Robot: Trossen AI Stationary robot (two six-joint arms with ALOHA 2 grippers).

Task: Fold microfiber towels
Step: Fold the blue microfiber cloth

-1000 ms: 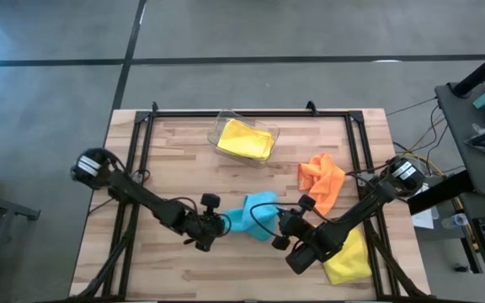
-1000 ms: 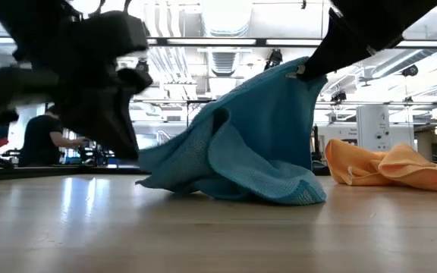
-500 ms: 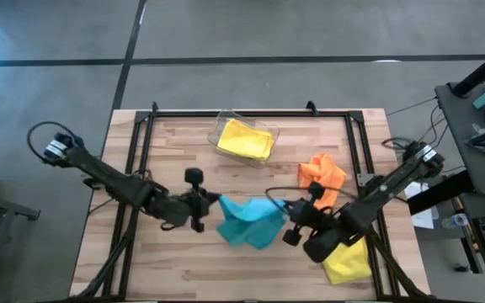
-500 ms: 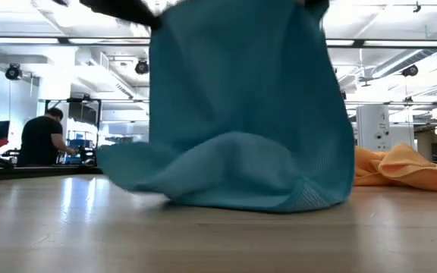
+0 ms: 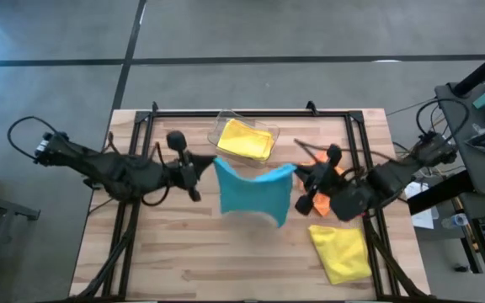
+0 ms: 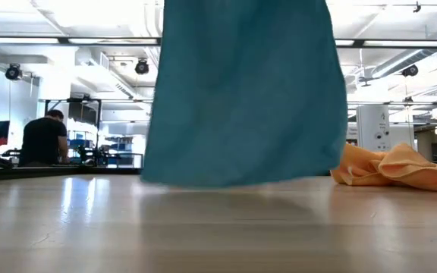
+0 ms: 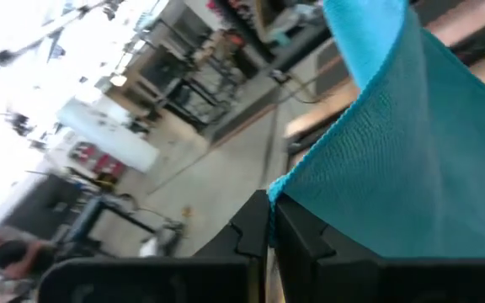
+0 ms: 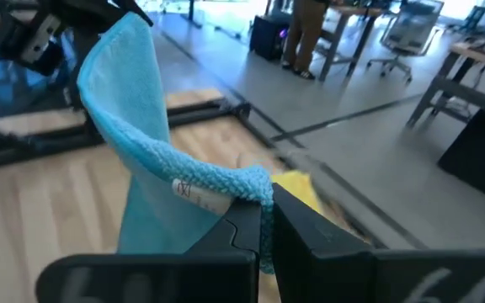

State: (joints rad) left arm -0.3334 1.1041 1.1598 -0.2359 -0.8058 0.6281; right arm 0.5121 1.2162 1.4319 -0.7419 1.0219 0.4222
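Overhead, the light blue towel (image 5: 253,192) hangs spread between the two arms above the middle of the wooden worktop (image 5: 183,252), its top edge sagging slightly between the two held corners. Left gripper (image 5: 199,168) has its jaws clamped shut on the towel's upper corner on that side, and the wrist view shows the cloth's hem pinched right between the dark fingers (image 7: 297,240). Right gripper (image 5: 300,175) likewise has its jaws closed tight on the opposite upper corner, with the rolled hem and a small white tag caught at its fingers (image 8: 310,227). From table height the blue cloth (image 6: 241,91) fills the centre like a curtain, its lower edge just above the wood or barely touching it; which one cannot be told. An orange towel (image 5: 337,172) lies crumpled behind the right gripper, seen low as a rumpled heap (image 6: 389,168). One yellow towel (image 5: 343,251) lies flat near the front right corner of the worktop, and another yellow towel (image 5: 244,139) sits inside the clear plastic bin (image 5: 219,128) near the back edge. A person (image 6: 44,140) stands in the room beyond.
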